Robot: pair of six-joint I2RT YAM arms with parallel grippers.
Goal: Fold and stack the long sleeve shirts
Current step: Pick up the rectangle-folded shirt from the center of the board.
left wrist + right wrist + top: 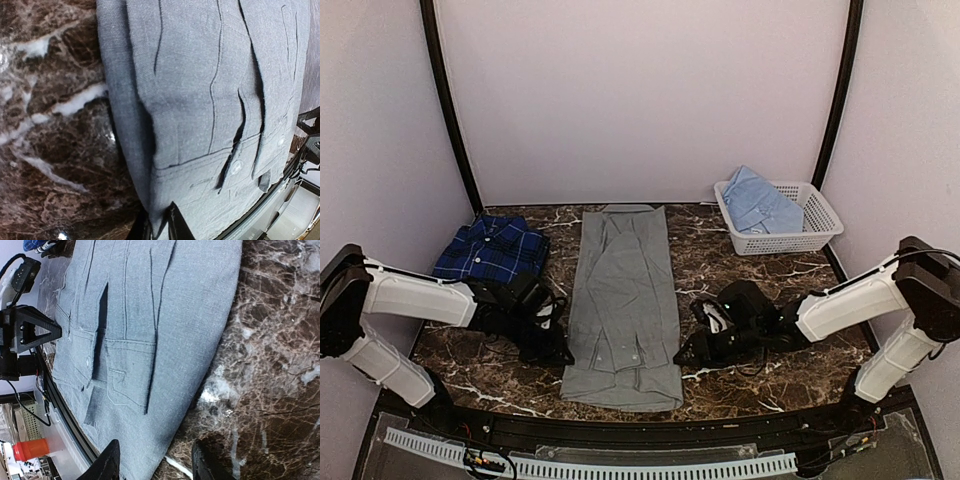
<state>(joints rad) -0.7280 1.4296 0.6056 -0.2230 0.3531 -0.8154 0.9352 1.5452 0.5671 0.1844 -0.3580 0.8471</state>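
The left gripper (159, 224) is seen with its jaws drawn almost together, and the left edge of the grey shirt (623, 300) lies between them, close to the near end of the garment. The right gripper (157, 452) is held with its jaws spread apart, low over the opposite, right edge of the same shirt; the cloth edge and a strip of bare worktop (740, 270) are framed between them, and nothing is clasped.

The grey shirt is laid flat in the middle of the worktop as one long, narrow band that runs from the far edge toward the near edge. Its sleeves are folded inward along its length, and the cuffs (125, 372), each with a pale button, are turned toward the near end. The weave is fine and plain, and a few long creases are visible.

A navy plaid shirt (492, 250) is placed folded near the far left corner, well apart from the grey one. A light blue shirt (758, 203) is bundled in a white basket (820, 232) at the far right corner
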